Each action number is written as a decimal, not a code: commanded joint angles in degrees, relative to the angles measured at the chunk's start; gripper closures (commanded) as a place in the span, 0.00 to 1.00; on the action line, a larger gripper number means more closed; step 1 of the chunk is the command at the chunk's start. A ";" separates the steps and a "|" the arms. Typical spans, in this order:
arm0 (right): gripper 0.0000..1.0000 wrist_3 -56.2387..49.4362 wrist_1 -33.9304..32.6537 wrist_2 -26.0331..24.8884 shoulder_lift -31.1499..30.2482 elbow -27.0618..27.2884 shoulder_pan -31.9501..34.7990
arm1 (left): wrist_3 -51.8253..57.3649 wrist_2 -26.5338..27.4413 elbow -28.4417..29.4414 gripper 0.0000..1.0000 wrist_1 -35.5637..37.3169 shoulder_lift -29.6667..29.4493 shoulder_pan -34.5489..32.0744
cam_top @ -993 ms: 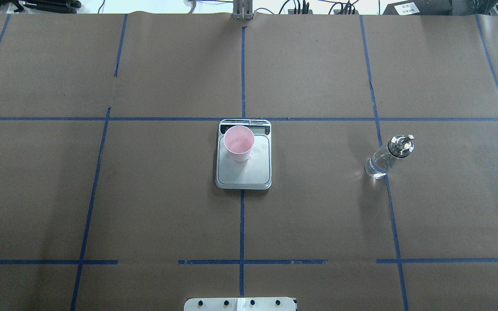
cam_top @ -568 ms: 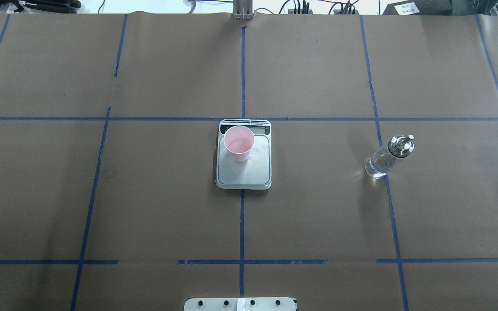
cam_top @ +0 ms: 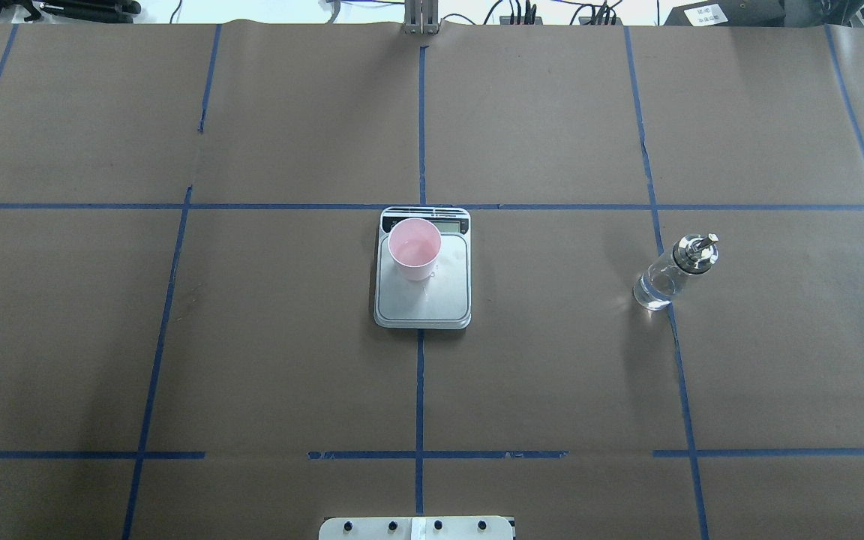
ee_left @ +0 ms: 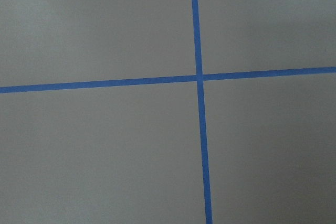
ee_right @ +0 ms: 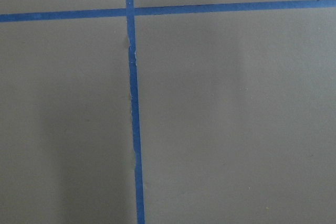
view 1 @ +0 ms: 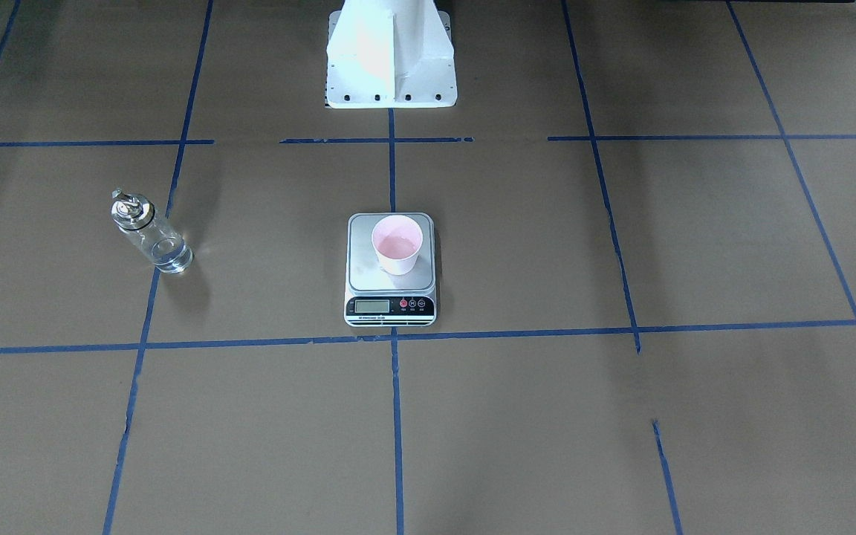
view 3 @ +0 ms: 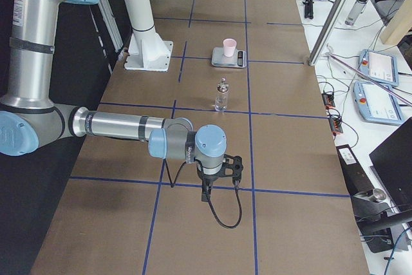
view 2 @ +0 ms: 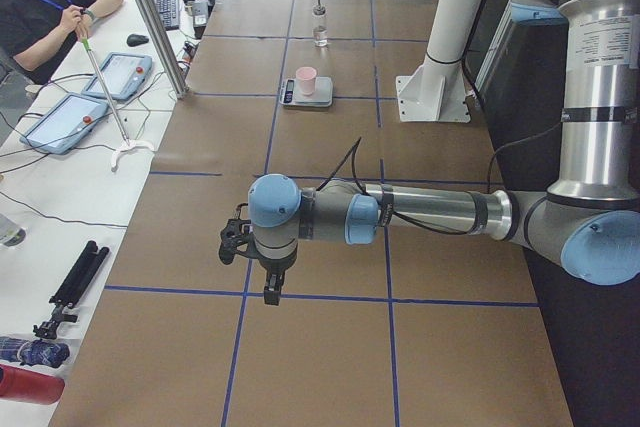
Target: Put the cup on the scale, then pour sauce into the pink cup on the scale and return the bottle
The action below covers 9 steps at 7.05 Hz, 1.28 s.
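The pink cup (cam_top: 415,249) (view 1: 397,245) stands upright on the far left part of the scale's silver plate (cam_top: 432,307) (view 1: 391,306), at the table's middle. The glass bottle (cam_top: 672,274) (view 1: 151,234) with its silver spout stands upright on the brown paper to the scale's right, clear sauce in its lower part. Both grippers show only in the side views, far from these things. The left gripper (view 2: 248,275) hangs over the table's left end, the right gripper (view 3: 221,188) over the right end. I cannot tell whether either is open or shut. Both wrist views show only paper and blue tape.
Blue tape lines (cam_top: 420,120) divide the brown paper into squares. The white robot pedestal (view 1: 391,59) stands at the table's near edge in front of the scale. A person (view 2: 45,7) sits at a side table with tablets (view 2: 60,122) and cables beyond the far edge.
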 commanded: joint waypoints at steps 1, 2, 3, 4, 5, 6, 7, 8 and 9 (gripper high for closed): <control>0.00 -0.14 0.08 0.75 0.10 0.38 0.00 | 0.09 0.13 0.64 0.00 -1.95 0.27 0.35; 0.00 -0.14 -0.01 1.71 0.10 0.29 0.00 | 0.09 0.13 0.47 0.00 -1.79 0.53 0.35; 0.00 -0.14 -0.01 1.98 0.10 0.38 0.00 | 0.09 0.22 0.38 0.00 -1.79 0.54 0.35; 0.00 -0.14 -0.01 2.25 0.10 0.38 0.00 | 0.00 0.22 0.30 0.00 -1.79 0.54 0.35; 0.00 -0.14 -0.01 2.25 0.10 0.38 0.00 | 0.09 0.22 0.38 0.00 -1.79 0.54 0.35; 0.00 -0.14 -0.01 2.25 0.10 0.38 0.00 | 0.09 0.22 0.30 0.00 -1.61 0.62 0.44; 0.00 -0.14 0.08 2.25 0.10 0.38 0.00 | 0.09 0.31 0.47 0.00 -1.61 0.62 0.44; 0.00 -0.14 0.86 2.25 0.10 0.38 0.00 | 0.09 0.22 0.47 0.00 -1.61 0.97 0.44; 0.00 -0.14 2.78 2.34 -0.07 0.12 0.00 | 0.09 0.22 0.30 0.00 -1.61 0.97 0.44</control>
